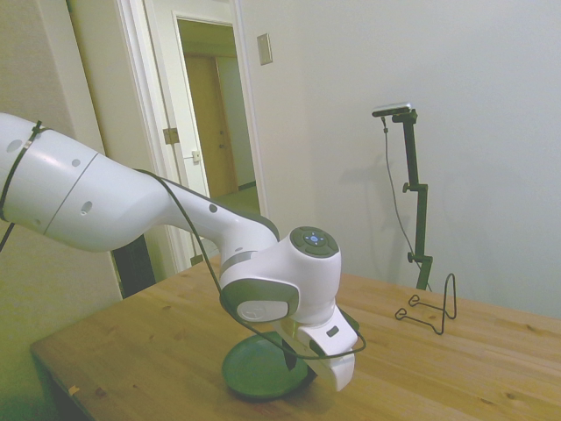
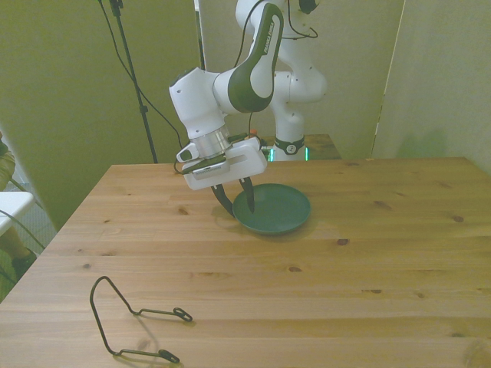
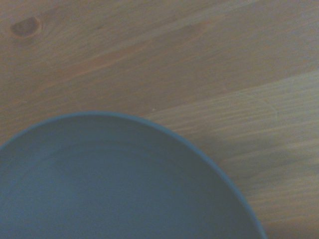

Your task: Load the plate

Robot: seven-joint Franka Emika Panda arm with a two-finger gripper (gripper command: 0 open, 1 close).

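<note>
The plate [image 2: 276, 208] lies flat on the table [image 2: 322, 268], dark green and round, toward the far half of the top and a little to the front view's left of its middle. In the side view the plate [image 1: 254, 368] sits near the picture's bottom edge, partly hidden behind the arm's wrist. The wrist view shows only part of the plate [image 3: 109, 184] — a smooth curved rim and a bare inner face — with wood grain and a knot beyond it.

The gripper [image 2: 236, 204] stands over the plate's rim on the front view's left side, its body tilted. Its two dark fingers [image 2: 251, 201] are spread apart, one reaching down outside the rim toward the table and the other inside, over the plate's face, so the rim lies between them. Whether either tip touches the plate cannot be told. In the side view the gripper [image 1: 302, 355] is mostly covered by its own white housing.

The stand [image 2: 130, 326] — thin black wire bent into a loop with two feet — rests near the table's front edge, well apart from the plate, on the front view's left. In the side view the stand [image 1: 434, 307] is upright toward the far right.
</note>
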